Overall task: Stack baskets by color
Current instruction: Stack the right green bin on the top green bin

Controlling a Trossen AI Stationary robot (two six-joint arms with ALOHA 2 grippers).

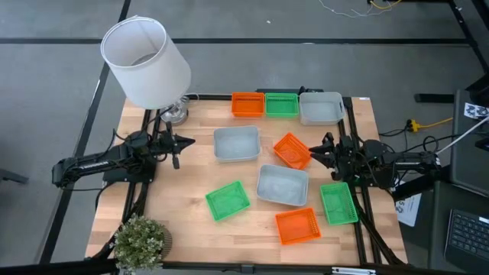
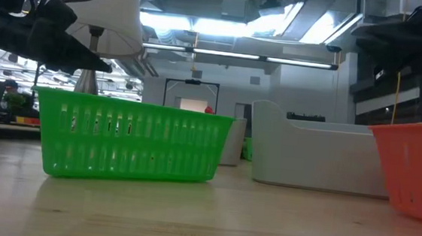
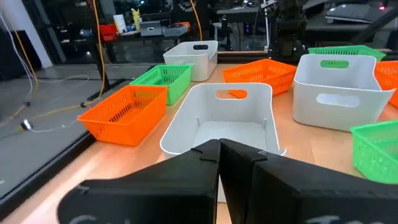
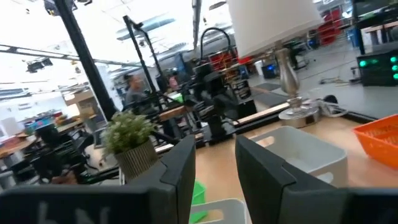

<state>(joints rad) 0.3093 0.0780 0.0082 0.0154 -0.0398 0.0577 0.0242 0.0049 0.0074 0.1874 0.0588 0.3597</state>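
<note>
Nine baskets stand on the wooden table [image 1: 183, 206], each on its base. An orange one [image 1: 247, 105], a green one [image 1: 281, 105] and a pale grey one [image 1: 321, 108] line the far edge. Loose in the middle lie two grey baskets [image 1: 237, 143] [image 1: 283, 185], a turned orange one [image 1: 292, 150], two green ones [image 1: 228, 200] [image 1: 338, 203] and an orange one [image 1: 297, 226]. My left gripper [image 3: 219, 152] waits shut at the table's left edge, pointing at the nearest grey basket [image 3: 217, 121]. My right gripper [image 4: 214, 155] hovers open at the right edge, beside the turned orange basket, with nothing between its fingers.
A lamp with a white shade [image 1: 145, 61] stands at the far left corner, and a small potted plant [image 1: 141, 241] at the near left corner. Bare wood lies along the left side. Black frame rails [image 1: 353, 145] border the table.
</note>
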